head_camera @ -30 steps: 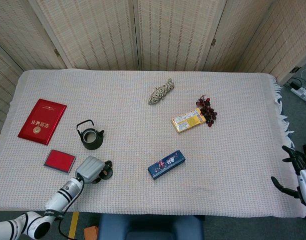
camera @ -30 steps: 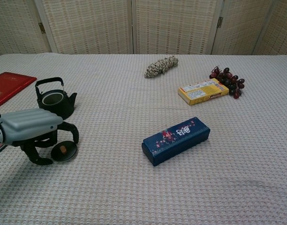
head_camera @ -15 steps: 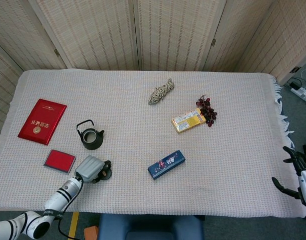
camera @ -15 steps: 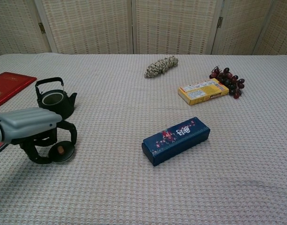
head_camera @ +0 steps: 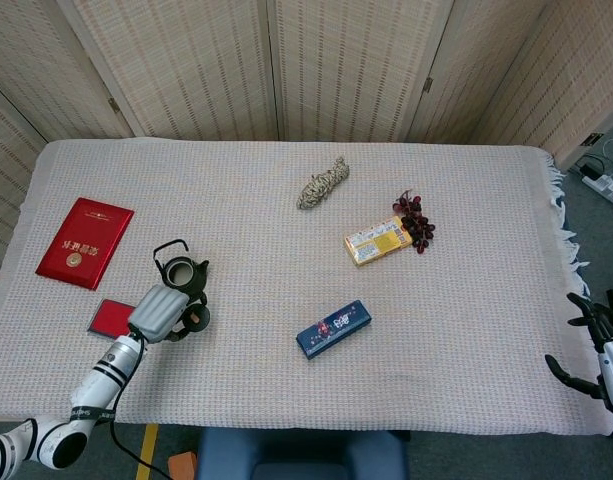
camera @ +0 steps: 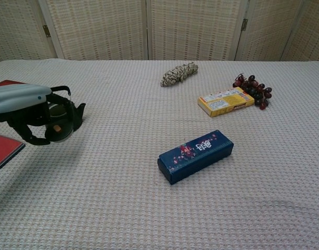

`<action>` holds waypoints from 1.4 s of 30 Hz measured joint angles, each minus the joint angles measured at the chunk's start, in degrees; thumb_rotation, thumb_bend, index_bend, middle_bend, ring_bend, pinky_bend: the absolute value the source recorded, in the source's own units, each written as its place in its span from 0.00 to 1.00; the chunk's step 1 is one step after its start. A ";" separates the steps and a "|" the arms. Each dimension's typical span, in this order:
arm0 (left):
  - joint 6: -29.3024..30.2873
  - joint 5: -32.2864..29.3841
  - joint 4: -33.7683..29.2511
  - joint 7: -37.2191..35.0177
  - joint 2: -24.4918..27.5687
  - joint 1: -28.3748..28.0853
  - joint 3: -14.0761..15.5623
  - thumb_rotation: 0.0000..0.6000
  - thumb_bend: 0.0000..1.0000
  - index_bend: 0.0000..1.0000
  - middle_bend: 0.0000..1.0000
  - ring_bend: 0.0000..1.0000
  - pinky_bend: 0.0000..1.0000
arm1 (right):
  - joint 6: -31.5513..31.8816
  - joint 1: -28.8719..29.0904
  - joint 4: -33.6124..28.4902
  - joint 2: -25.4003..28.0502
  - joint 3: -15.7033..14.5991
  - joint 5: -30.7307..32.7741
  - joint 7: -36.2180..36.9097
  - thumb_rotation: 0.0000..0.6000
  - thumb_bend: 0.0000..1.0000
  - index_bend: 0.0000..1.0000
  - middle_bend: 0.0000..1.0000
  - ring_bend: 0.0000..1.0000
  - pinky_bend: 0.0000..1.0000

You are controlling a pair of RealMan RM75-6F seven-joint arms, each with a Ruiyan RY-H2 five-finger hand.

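Left hand (camera: 29, 112) now pinching lid (camera: 59, 131), lifted off tabletop (camera: 149, 208), carried beside teapot (head_camera: 183, 272); right hand (head_camera: 596, 345) spread, idle.

A pale woven cloth (head_camera: 466, 330) covered the worktop. Behind it stood tall folding screens (head_camera: 346, 65) of woven straw. The floor (head_camera: 596, 215) at the side was grey.

red booklet (head_camera: 84, 242): gold characters and a round emblem, too small to read | blue box (camera: 196, 155): white characters on a floral band, not legible | yellow box (camera: 225, 101): printed panel, text too fine to make out | no other lettering, numbers or signs can be read
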 measured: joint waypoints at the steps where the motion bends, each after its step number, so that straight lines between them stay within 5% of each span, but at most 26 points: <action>1: -0.10 -0.65 0.09 -0.19 0.20 -0.18 -0.47 1.00 0.23 0.39 0.94 0.94 0.84 | 0.03 -0.04 0.04 -0.02 0.00 0.01 0.06 1.00 0.30 0.07 0.16 0.32 0.10; 17: -6.11 -15.63 8.05 3.29 -0.82 -5.85 -5.23 1.00 0.23 0.39 0.94 0.94 0.84 | 0.62 -0.85 0.68 -0.20 -0.10 0.34 0.69 1.00 0.30 0.07 0.16 0.32 0.10; 42: -11.03 -28.67 15.90 7.44 -3.78 -11.08 -4.30 1.00 0.22 0.39 0.94 0.94 0.84 | 1.21 -1.57 1.29 -0.38 0.08 0.52 1.25 1.00 0.30 0.07 0.16 0.32 0.10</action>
